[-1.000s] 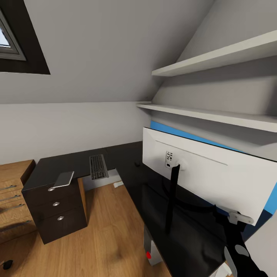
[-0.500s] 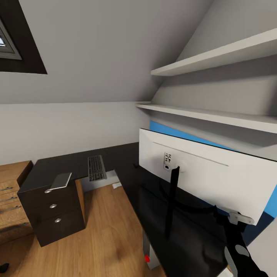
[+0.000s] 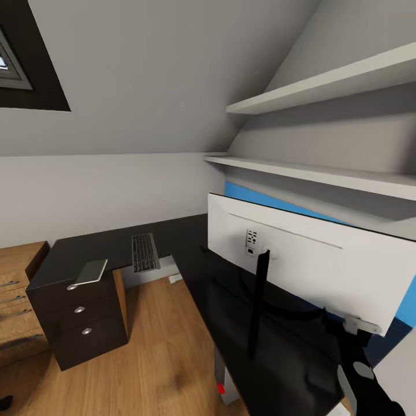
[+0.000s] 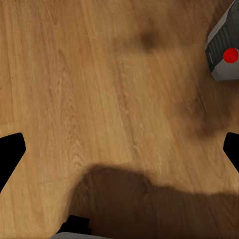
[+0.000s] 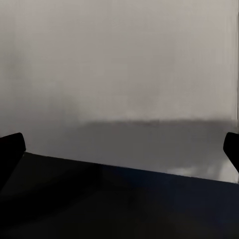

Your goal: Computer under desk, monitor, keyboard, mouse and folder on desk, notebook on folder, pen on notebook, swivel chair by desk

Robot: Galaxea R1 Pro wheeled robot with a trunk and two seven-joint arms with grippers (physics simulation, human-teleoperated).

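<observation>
The wide monitor (image 3: 312,268), pale grey back facing the head camera, stands on the glossy black L-shaped desk (image 3: 277,346). The flat black keyboard (image 3: 145,252) lies on the desk's far wing. The light grey computer tower (image 4: 225,47) with 1 red light stands on the wood floor (image 4: 99,99). Left gripper (image 4: 119,149): fingers spread wide, holding nothing. Right gripper (image 5: 119,149): likewise wide apart and empty.

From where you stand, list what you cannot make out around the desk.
- Monitor screen: head view shows its pale back.
- Computer: head view, the desk top covers most of it; left wrist view, cut by the edge.
- Small dark thing by the monitor's far corner: too small to identify.
- Right tool: low in head view; grip unclear.
</observation>
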